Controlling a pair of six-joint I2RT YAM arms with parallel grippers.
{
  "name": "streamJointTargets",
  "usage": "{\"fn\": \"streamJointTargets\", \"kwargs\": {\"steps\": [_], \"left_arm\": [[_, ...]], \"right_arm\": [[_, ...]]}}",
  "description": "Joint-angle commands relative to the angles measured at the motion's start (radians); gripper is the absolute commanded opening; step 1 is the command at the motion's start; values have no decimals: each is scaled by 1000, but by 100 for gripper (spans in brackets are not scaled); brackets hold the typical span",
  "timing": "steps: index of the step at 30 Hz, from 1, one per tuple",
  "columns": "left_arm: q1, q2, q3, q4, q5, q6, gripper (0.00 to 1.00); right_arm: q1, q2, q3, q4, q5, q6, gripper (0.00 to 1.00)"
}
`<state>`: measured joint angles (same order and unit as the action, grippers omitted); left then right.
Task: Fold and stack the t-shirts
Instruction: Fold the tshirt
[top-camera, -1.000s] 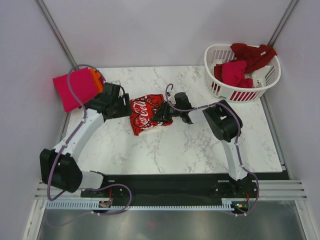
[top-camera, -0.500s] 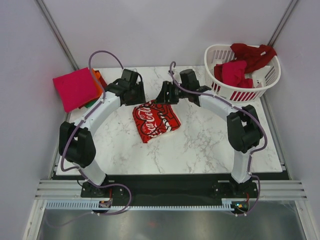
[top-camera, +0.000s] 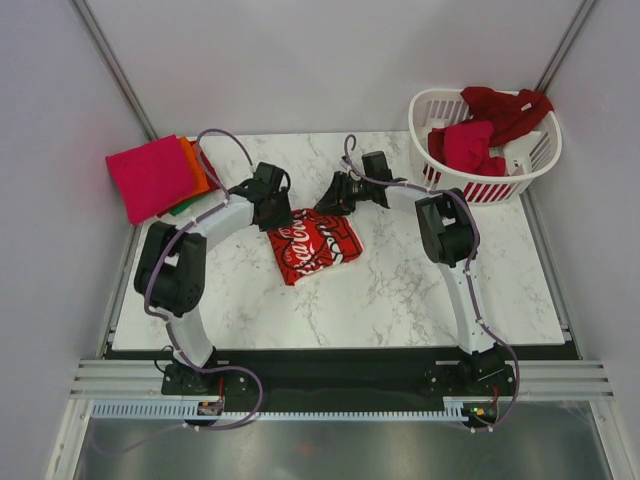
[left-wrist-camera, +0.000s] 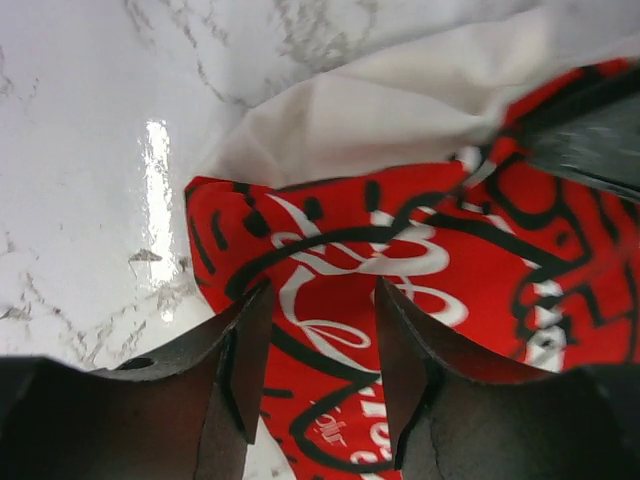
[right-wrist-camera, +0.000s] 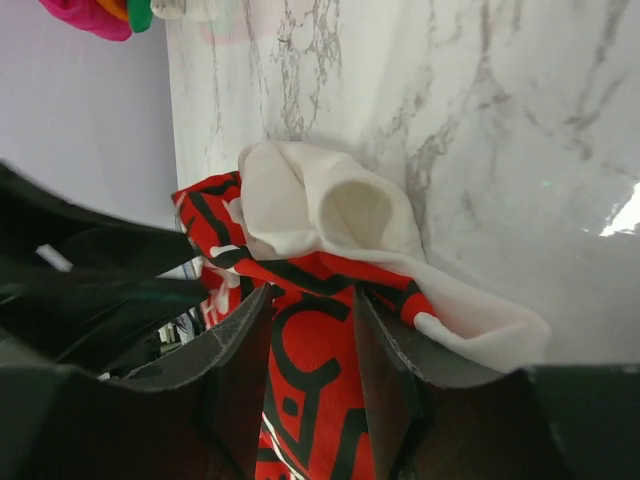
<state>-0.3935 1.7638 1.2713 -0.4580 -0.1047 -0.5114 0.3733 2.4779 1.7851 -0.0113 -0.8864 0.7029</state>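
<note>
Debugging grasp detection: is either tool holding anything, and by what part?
Cannot tell: left tool and right tool straddle the Coca-Cola t-shirt at its far edge, jaws apart.

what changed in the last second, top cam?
Both arms swung from the Coca-Cola shirt's sides to its far edge. The left gripper and right gripper now sit there, jaws apart. The shirt slid slightly right and lies flatter. The folded stack and the basket are unchanged.

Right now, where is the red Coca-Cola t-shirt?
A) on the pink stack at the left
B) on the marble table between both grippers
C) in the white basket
B: the Coca-Cola t-shirt lies on the table, between the left gripper and right gripper.
</note>
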Motion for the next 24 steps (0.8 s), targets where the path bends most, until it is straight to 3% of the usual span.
{"fn": "streamJointTargets", "kwargs": {"steps": [1, 6, 9, 13, 19, 24], "left_arm": [[85, 95, -30, 52, 14, -90, 52], [143, 138, -6, -22, 88, -113, 54], [156, 258, 72, -144, 129, -119, 55], [142, 241, 4, -159, 114, -157, 54], [-2, 45, -173, -139, 132, -297, 56], [-145, -180, -188, -143, 197, -409, 64]], "right_arm": [[-53, 36, -41, -22, 82, -52, 47], [-77, 61, -43, -15, 73, -46, 50], [-80, 69, -23, -15, 69, -40, 53], [-89, 70, 29, -51, 118, -49, 54], [-88, 38, 227, -234, 208, -121, 69], [-77, -127, 218, -286, 201, -178, 73]]}}
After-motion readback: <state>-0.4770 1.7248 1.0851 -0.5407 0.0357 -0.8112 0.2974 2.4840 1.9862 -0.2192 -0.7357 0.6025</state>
